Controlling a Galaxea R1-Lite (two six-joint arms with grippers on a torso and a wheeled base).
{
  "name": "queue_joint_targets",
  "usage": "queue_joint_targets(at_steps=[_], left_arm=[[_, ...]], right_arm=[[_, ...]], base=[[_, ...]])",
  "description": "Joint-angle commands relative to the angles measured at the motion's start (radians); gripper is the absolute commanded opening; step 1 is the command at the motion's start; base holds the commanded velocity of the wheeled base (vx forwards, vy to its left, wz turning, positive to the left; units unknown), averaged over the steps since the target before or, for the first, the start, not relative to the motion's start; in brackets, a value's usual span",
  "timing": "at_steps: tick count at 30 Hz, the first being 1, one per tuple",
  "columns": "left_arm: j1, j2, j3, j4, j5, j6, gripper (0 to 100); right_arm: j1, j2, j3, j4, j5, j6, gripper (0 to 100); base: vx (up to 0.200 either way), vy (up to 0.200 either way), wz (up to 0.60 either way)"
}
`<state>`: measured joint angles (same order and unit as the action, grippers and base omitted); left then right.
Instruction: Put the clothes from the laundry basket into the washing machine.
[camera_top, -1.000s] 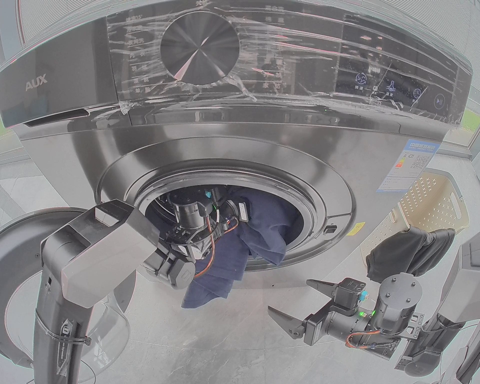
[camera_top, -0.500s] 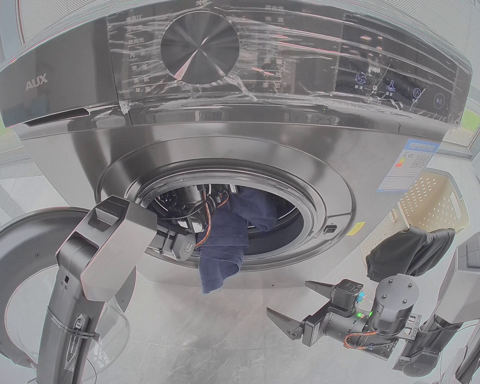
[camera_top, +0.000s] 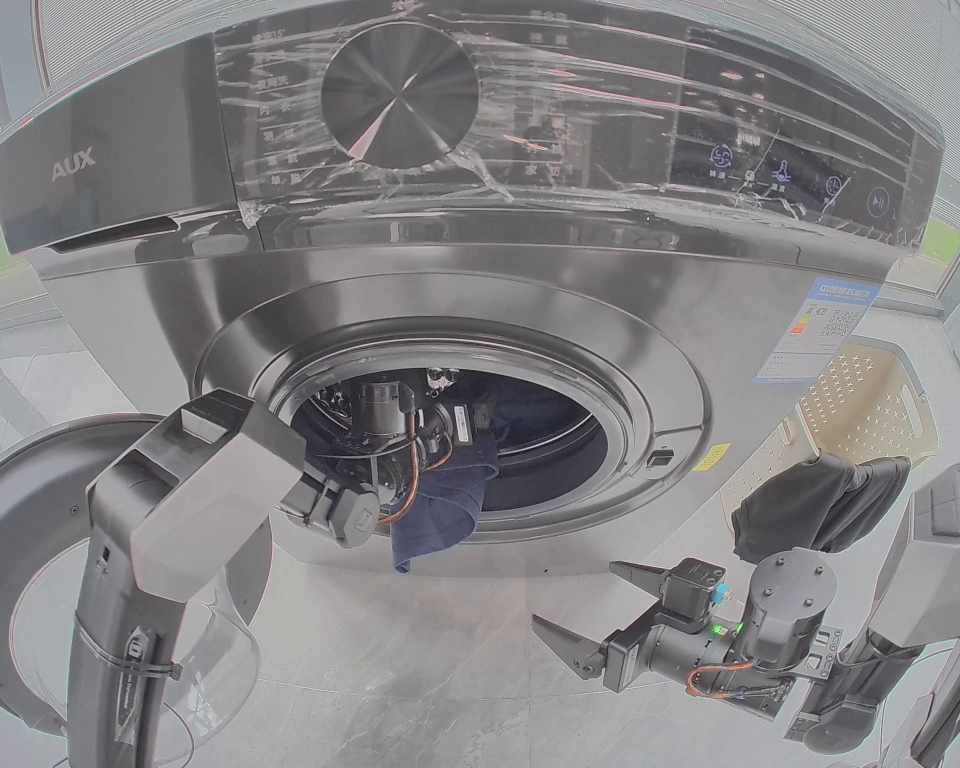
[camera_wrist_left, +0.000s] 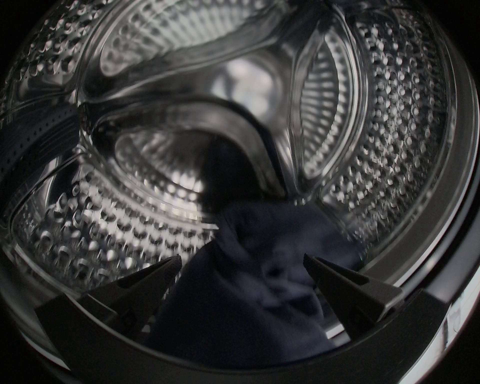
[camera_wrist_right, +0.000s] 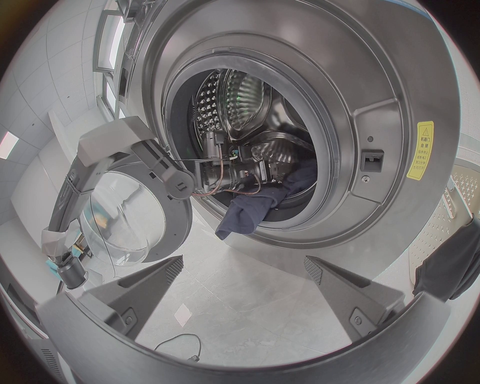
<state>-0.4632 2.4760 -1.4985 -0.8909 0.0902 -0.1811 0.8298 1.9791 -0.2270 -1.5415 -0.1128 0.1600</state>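
Jaws on the left gripper (camera_wrist_left: 242, 259) were spread wide inside the silver front-loading washing machine (camera_top: 500, 290), with the dark navy cloth garment (camera_top: 440, 505) lying loose by them and partly spilling over the door rim (camera_top: 560, 528). Right gripper (camera_top: 574, 593) jaws were spread too, low above the grey floor (camera_top: 450, 660).

laundry basket (camera_top: 870, 400) — lower part behind black garment (camera_top: 815, 505) | navy garment (camera_top: 440, 505) — top behind left arm (camera_top: 190, 490)

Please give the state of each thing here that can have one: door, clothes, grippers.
Washing machine door: open, swung to the robot's left.
Navy garment: partly in the drum, one end hanging outside.
Black garment: draped over the laundry basket, not loaded.
Left gripper: open, inside the drum.
Right gripper: open, empty, above the floor.
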Motion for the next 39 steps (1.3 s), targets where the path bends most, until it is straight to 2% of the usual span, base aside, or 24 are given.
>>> queue_joint_targets(at_steps=[1,6,18,19,28,33,37,39], left_arm=[[-0.028,-0.186,0.179,0.119,-0.007,-0.006,100],[-0.057,-0.232,0.251,0.210,-0.009,-0.003,100],[-0.069,-0.213,0.299,0.285,-0.006,0.002,100],[-0.072,-0.206,0.299,0.285,-0.006,0.003,0],[-0.074,-0.160,0.282,0.247,-0.009,0.002,0],[-0.071,-0.131,0.201,0.155,-0.003,-0.012,0],[-0.063,-0.089,0.110,0.066,0.014,-0.044,0],[-0.061,-0.071,0.081,0.036,0.029,-0.049,0]], right_arm=[[0.002,0.003,-0.002,0.000,-0.001,0.000,100],[0.002,0.004,-0.002,0.000,-0.001,0.001,100],[0.008,0.009,-0.003,-0.002,-0.001,0.001,100],[0.008,0.009,-0.003,0.000,-0.001,0.001,100],[0.009,0.009,-0.005,0.000,-0.001,0.001,100],[0.009,0.009,-0.005,0.000,-0.001,0.001,100],[0.009,0.009,-0.005,-0.002,-0.001,0.001,100],[0.009,0.009,-0.005,-0.002,-0.001,0.001,100]], base=[[0.000,0.000,0.00],[0.000,0.000,0.00],[0.000,0.000,0.00],[0.000,0.000,0.00],[0.000,0.000,0.00],[0.000,0.000,0.00],[0.000,0.000,0.00],[0.000,0.000,0.00]])
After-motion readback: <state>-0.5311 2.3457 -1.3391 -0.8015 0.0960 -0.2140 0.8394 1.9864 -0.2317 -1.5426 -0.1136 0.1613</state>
